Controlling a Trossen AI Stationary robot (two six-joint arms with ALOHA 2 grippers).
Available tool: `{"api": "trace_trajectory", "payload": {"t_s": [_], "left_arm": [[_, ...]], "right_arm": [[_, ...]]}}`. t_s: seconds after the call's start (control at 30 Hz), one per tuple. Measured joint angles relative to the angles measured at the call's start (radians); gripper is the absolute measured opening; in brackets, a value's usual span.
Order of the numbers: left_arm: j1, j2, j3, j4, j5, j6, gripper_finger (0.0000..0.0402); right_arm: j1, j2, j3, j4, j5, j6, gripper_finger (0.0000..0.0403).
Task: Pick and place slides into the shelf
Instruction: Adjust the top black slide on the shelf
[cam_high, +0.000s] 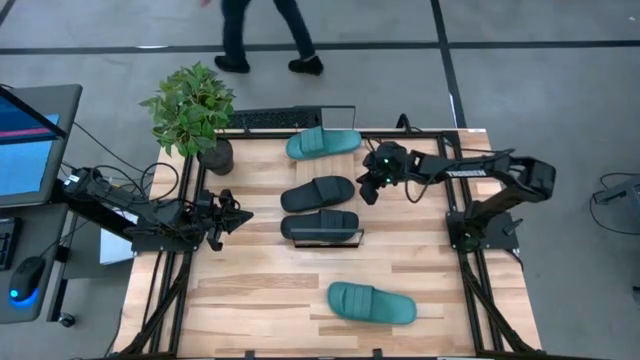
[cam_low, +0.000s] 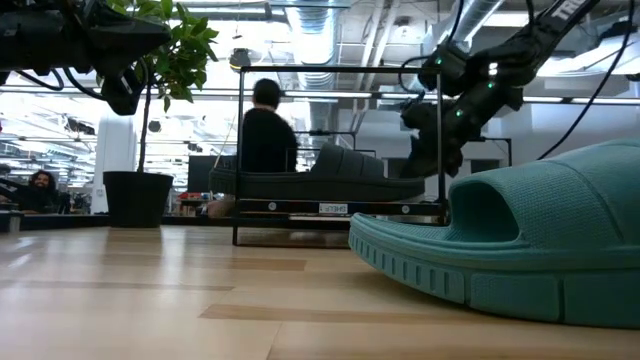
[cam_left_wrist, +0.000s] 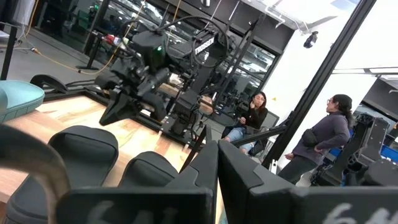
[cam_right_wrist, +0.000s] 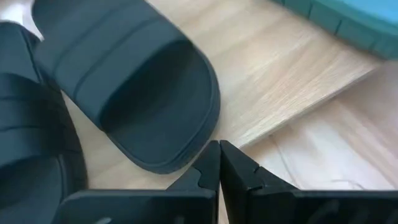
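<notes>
Two black slides (cam_high: 317, 192) (cam_high: 320, 224) and a teal slide (cam_high: 323, 143) lie side by side in a row between the shelf's two black wire ends (cam_high: 327, 238) (cam_high: 328, 117). A second teal slide (cam_high: 372, 302) (cam_low: 520, 240) rests sole down on the tabletop near the front edge. My right gripper (cam_high: 368, 192) (cam_right_wrist: 219, 152) is shut and slants down just to the right of the farther black slide (cam_right_wrist: 143, 93), above the wood beside its end. My left gripper (cam_high: 246, 214) (cam_left_wrist: 217, 158) waits shut at the table's left side, well above it.
A potted plant (cam_high: 190, 110) stands at the far left corner, with a keyboard (cam_high: 272, 119) beside it. A person (cam_high: 265, 35) walks past beyond the far edge. A monitor (cam_high: 25, 140) sits left of the table. Bare wood lies between the shelf and the near teal slide.
</notes>
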Motion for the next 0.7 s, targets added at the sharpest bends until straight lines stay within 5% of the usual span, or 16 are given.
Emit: {"api": "trace_trajectory", "payload": {"t_s": [0.7], "left_arm": [[0.000, 0.000, 0.000, -0.001, 0.000, -0.010, 0.0000]], "right_arm": [[0.047, 0.053, 0.000, 0.036, -0.067, -0.009, 0.0000]]}}
